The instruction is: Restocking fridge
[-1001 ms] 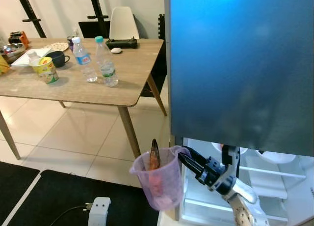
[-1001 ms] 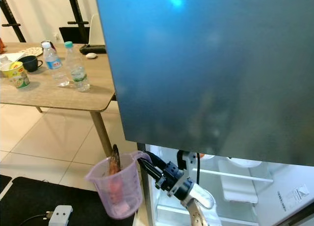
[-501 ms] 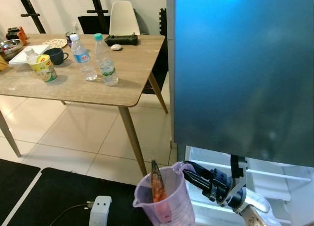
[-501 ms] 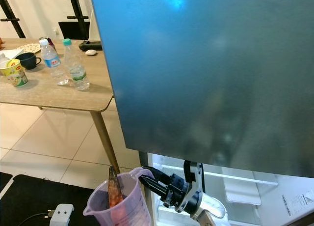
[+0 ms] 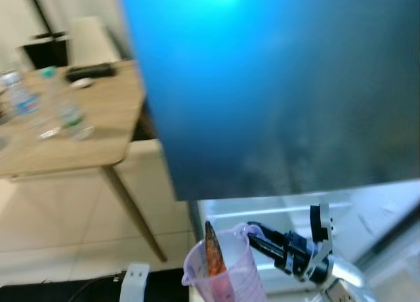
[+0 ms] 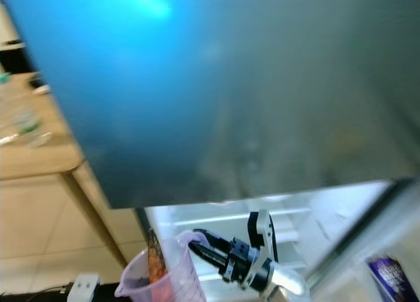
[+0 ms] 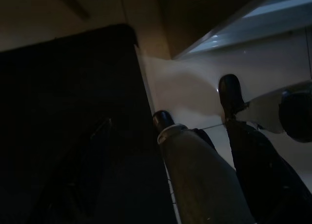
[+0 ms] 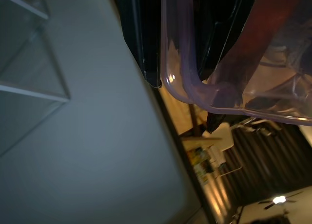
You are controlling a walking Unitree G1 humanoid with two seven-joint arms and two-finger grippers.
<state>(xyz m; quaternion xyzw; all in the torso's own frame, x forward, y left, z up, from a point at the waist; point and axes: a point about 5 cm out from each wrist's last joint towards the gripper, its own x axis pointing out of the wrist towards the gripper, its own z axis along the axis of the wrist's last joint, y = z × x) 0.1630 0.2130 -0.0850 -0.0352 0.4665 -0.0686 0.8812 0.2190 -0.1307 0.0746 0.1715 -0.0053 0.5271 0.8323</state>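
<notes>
Looking down from the left eye view, a blurred picture shows a large blue fridge door (image 5: 275,85) swung open across the upper part. Below it, the right pincer (image 5: 257,235) reaches leftward, its black fingers clamped on the handle of a translucent purple measuring jug (image 5: 226,276) with an orange, carrot-like thing (image 5: 213,257) standing inside. The jug hangs low, in front of the fridge's open white interior (image 5: 275,207). To the left stands a wooden tabletop (image 5: 59,134) carrying two water bottles (image 5: 65,111), smeared by motion.

The right eye view shows the same jug beside the lit fridge shelves (image 6: 256,213).

The left wrist view is very dark; the left pincer (image 7: 196,104) hangs over dark flooring (image 7: 68,136) and a pale surface, its two fingertips apart.

The right wrist view shows the jug's purple rim close up, against a black finger (image 8: 141,34), beside a white fridge wall (image 8: 83,151).
</notes>
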